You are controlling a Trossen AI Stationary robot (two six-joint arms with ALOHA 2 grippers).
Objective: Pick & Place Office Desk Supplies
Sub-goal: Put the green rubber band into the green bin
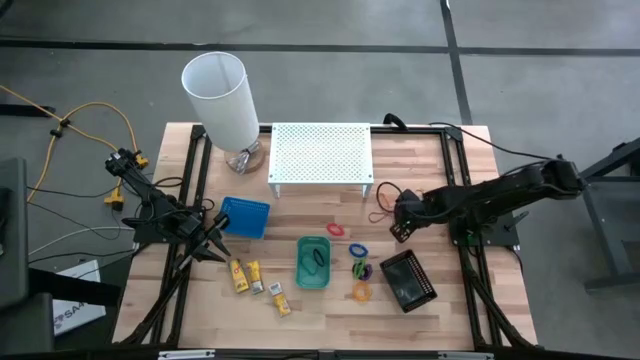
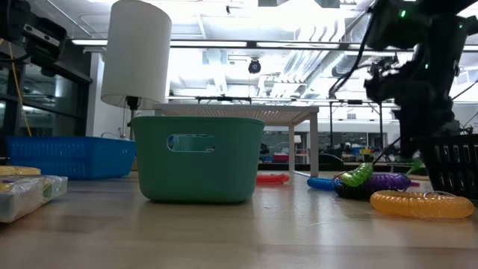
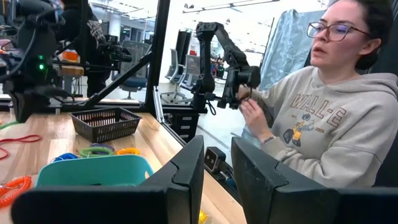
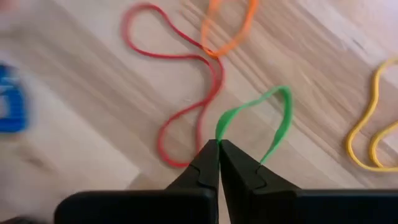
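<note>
A green tray (image 1: 313,262) stands upright mid-table with a dark clip (image 1: 318,257) lying inside it. Behind and to its left sits a blue tray (image 1: 244,216); to its right a black mesh tray (image 1: 407,280) lies at a slant. Three yellow-and-white blocks (image 1: 239,275) lie in a loose row left of the green tray. Between the green and black trays lie coiled rings: blue (image 1: 357,249), purple (image 1: 361,268) and orange (image 1: 361,292), with a red one (image 1: 335,230) farther back. In the right wrist view a green band (image 4: 273,118) is pinched between closed fingers, over red (image 4: 180,93), orange (image 4: 231,31) and yellow (image 4: 367,134) bands on the wood.
</note>
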